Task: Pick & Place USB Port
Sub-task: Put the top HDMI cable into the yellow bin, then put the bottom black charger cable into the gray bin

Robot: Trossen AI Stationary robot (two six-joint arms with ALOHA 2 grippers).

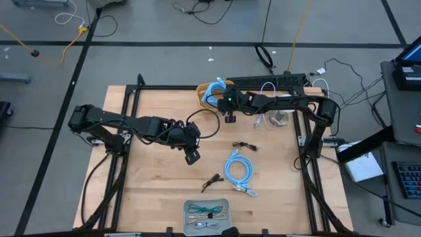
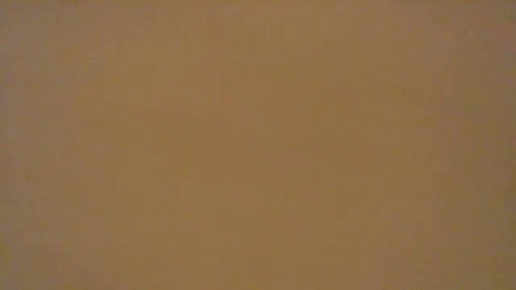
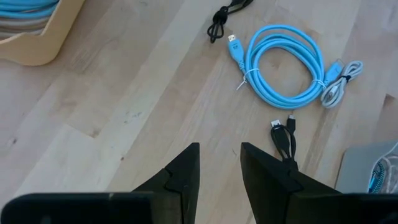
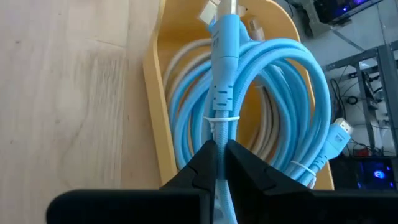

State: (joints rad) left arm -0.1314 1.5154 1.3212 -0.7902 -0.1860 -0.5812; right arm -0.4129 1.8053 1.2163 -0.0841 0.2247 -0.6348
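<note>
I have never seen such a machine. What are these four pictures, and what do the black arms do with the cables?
This is a robot with two dark arms at a wooden table. One picture looks down from above; two come from cameras on the arms' wrists; the low one shows only a brown blur.

The right gripper is over a yellow bin at the table's far edge, its jaws shut on a light blue cable coiled in that bin.

The left gripper hangs over bare wood near the middle, jaws open, holding nothing.

On the table lie another blue coiled cable, two small black cables and a grey tray with cables.
</note>
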